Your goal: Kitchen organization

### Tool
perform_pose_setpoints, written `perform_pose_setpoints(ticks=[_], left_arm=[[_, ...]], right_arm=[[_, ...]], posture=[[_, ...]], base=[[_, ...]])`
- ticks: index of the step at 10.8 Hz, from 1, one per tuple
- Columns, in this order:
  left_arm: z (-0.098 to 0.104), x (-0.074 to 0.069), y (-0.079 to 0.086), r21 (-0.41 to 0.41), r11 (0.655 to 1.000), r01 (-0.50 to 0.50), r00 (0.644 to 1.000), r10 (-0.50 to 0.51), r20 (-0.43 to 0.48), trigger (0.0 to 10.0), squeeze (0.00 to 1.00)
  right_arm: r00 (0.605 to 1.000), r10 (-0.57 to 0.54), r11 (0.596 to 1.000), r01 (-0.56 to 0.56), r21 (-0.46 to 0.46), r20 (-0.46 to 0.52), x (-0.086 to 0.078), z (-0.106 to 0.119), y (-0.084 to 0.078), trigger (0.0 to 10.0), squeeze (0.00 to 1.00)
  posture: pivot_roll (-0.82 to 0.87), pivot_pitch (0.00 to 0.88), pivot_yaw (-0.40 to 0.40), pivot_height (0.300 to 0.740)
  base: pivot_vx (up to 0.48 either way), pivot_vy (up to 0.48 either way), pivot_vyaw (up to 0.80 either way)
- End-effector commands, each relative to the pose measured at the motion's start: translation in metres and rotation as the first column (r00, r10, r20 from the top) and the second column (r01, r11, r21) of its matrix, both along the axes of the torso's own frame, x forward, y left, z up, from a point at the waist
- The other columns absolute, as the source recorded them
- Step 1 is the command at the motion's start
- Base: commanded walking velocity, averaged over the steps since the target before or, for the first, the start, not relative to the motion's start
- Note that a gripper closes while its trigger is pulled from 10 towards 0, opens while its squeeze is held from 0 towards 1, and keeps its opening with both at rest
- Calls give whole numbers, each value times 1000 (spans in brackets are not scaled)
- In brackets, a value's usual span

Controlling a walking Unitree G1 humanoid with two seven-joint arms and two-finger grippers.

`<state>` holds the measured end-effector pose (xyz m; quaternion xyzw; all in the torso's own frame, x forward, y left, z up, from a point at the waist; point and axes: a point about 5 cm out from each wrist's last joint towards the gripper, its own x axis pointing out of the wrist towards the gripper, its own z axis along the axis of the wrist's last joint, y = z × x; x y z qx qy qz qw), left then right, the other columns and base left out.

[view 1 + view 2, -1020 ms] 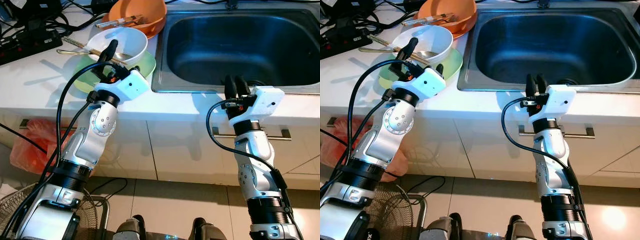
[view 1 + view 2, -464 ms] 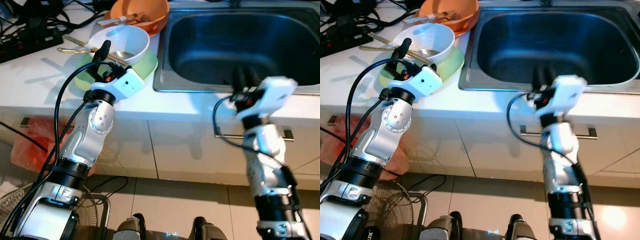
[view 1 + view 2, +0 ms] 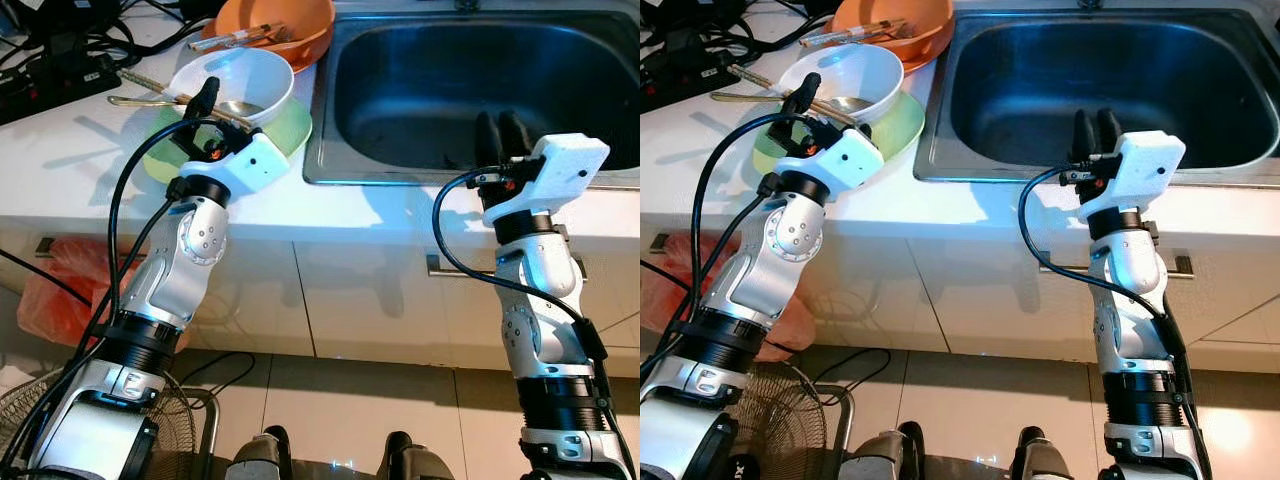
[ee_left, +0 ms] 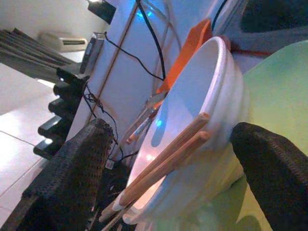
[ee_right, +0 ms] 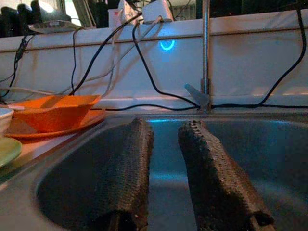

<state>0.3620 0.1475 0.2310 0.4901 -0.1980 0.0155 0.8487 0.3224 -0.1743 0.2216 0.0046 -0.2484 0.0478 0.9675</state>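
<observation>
Straddling the white bowl (image 3: 232, 84) on its green plate (image 3: 290, 127) at ten o'clock, the left gripper (image 4: 168, 163) spreads wide around wooden chopsticks (image 4: 163, 161). Right gripper (image 3: 501, 133), fingers narrowly parted, hangs over the steel sink (image 3: 420, 90)'s front rim at the bench (image 3: 80, 160) edge.

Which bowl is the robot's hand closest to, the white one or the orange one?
The white bowl, sitting on the green plate. The left gripper is open around its rim.

Silver jointed arms (image 3: 185, 265), white wrist housings (image 3: 556, 170) behind textured black fingers (image 5: 126, 178), looping black cables (image 3: 128, 205), orange wiring at finger bases.
</observation>
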Motion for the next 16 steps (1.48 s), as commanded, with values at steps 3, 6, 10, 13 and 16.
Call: perform_pose_setpoints(ticks=[3,6,10,13,16], left_arm=[[5,3,0,26,1000,-4,1000,3,15,2863,0],[2,0,-12,7,997,72,997,-72,1,4157,0],[-1,1,-13,17,997,74,997,-74,-10,1412,0],[0,1,-13,25,997,67,998,-67,-5,0,0],[0,2,-12,34,998,59,998,-59,-4,0,0]], right_arm=[[1000,1,1000,-1,0,-17,2,-2,2,10000,0],[1000,1,1000,-1,11,-20,2,-4,3,10000,0],[1000,-1,1000,2,17,-25,3,-6,3,10000,0],[1000,-2,1000,3,23,-28,2,-8,3,10000,0],[1000,-3,1000,4,30,-31,3,-9,1,10000,0]], posture=[[98,229,85,740],[102,227,86,740],[101,222,89,740],[101,221,90,740],[102,219,89,740]], base=[[0,0,0],[0,0,0],[0,0,0],[0,0,0],[0,0,0]])
